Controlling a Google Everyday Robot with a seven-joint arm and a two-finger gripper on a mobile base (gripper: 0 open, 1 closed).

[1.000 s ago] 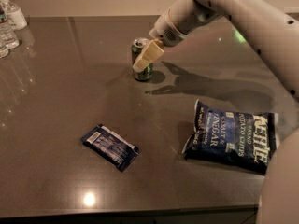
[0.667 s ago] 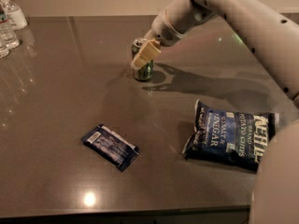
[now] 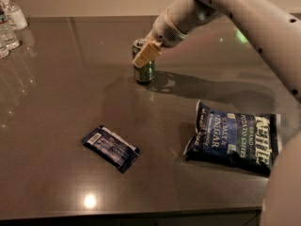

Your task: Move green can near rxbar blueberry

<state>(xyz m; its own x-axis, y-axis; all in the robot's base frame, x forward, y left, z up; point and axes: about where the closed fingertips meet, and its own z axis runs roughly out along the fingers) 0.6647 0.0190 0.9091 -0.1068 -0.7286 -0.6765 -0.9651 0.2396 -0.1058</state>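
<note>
Standing upright on the bench (image 3: 70,88): green can (image 3: 145,72), dark green, silver top, pale side markings. Well apart from it, nearer the camera and leftward: rxbar blueberry (image 3: 111,148), flat dark blue wrapper, white patches, lying askew. Hand (image 3: 144,55) at the can's upper part.

A table (image 3: 56,102) holds everything. The green can (image 3: 145,72) stands upright toward the back, near the middle. The gripper (image 3: 145,54) is at the can's upper part, on an arm reaching in from the upper right. The rxbar blueberry (image 3: 110,148) lies flat nearer the front, left of the can and well apart from it. A chip bag (image 3: 233,138) lies flat at the front right, apart from the bar. Water bottles (image 3: 9,25) stand at the back left corner.
</note>
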